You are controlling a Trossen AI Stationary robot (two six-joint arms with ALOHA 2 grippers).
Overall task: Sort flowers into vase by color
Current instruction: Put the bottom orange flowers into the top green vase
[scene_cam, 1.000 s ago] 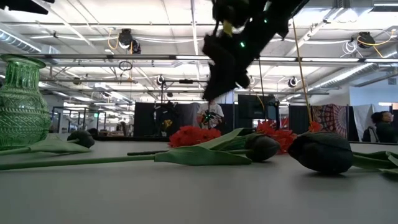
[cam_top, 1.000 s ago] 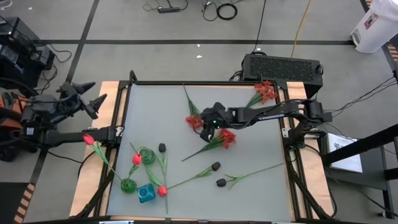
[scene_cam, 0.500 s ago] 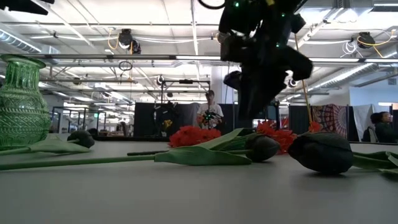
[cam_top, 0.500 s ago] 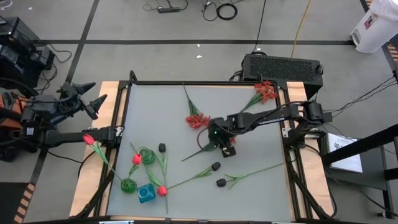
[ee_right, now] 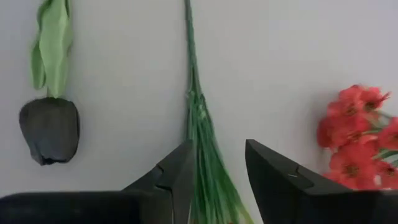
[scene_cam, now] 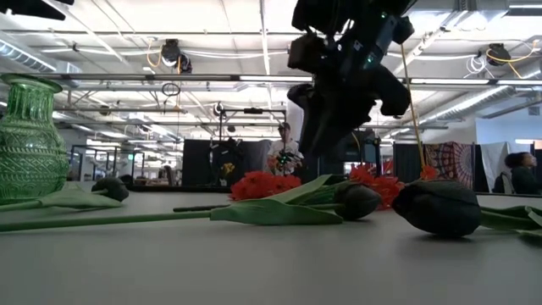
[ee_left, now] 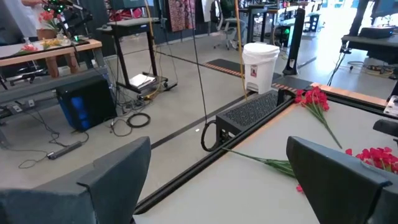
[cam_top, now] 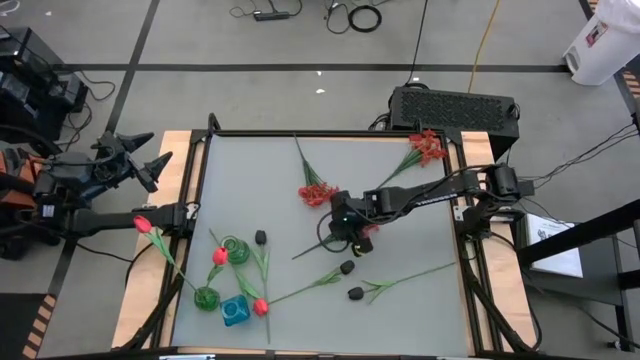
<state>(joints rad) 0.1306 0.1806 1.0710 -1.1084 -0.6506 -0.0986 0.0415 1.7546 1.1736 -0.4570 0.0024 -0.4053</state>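
Observation:
A red frilly flower lies mid-table, its green stem (cam_top: pixel 312 247) flat on the surface and its bloom (ee_right: pixel 354 137) partly under my right arm. My right gripper (cam_top: pixel 345 228) hangs over it, pointing steeply down and open. Its fingers stand on either side of the stem (ee_right: pixel 198 118), and no touch shows. A black bud (ee_right: pixel 50 129) lies close by. Two green vases (cam_top: pixel 237 250) (cam_top: pixel 206 298) and a blue vase (cam_top: pixel 235 311) stand near the left front. My left gripper (cam_top: pixel 155 165) waits open off the table's left edge.
Two more red frilly flowers (cam_top: pixel 316 193) (cam_top: pixel 428 147) lie toward the far side. Black buds (cam_top: pixel 347 267) (cam_top: pixel 355 293) (cam_top: pixel 260 237) and red tulips (cam_top: pixel 218 256) (cam_top: pixel 261 307) (cam_top: pixel 142 224) lie around the vases. A black box (cam_top: pixel 455 105) sits behind the far edge.
My right gripper has gone from beside the red blooms mid-table toward the table's near edge and a little down, rolling about its own axis. It now hangs over the middle flower's stem. The flowers have stayed where they were.

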